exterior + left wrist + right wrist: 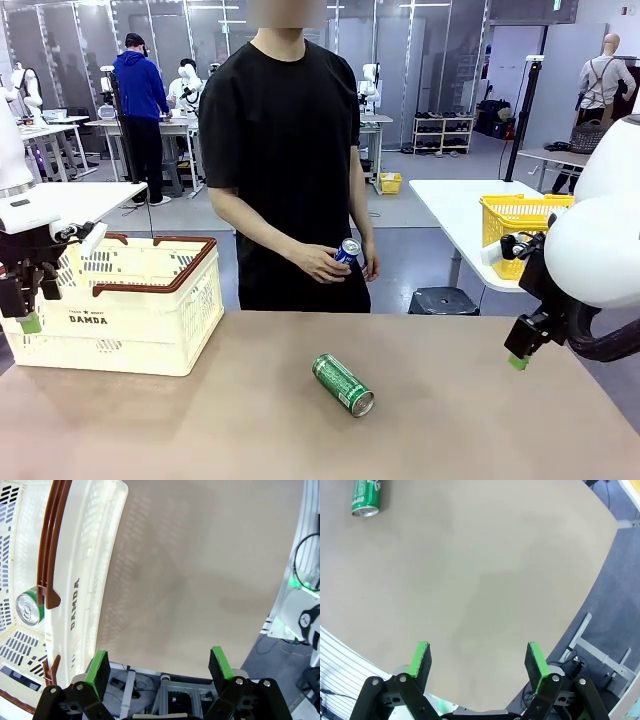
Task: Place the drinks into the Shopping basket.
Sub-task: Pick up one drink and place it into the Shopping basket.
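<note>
Green pads of the left gripper [159, 661] stand wide apart with nothing between them; it hangs over the left edge of the table [200, 580], just beside the outer wall of the basket [90, 555]. Inside that basket, past the brown rim, a standing green can [27, 609] shows its silver top, so one drink appears to be in place.

Over on the other side, the right gripper [477, 652] is likewise spread open and empty, above bare tabletop near the table's right edge. A lying green can [366, 497] rests on its side toward the middle of the table, well apart from these jaws and off to one side of their line, not between them. It looks nearer to the right gripper than to the left one.

Farther out, at the far side, the person's hand [325, 265] holds a blue can [347, 250] against the body, above the table and out of either gripper's reach for now.

By my reckoning, two drinks remain: the one on the table and the one in the hand.
</note>
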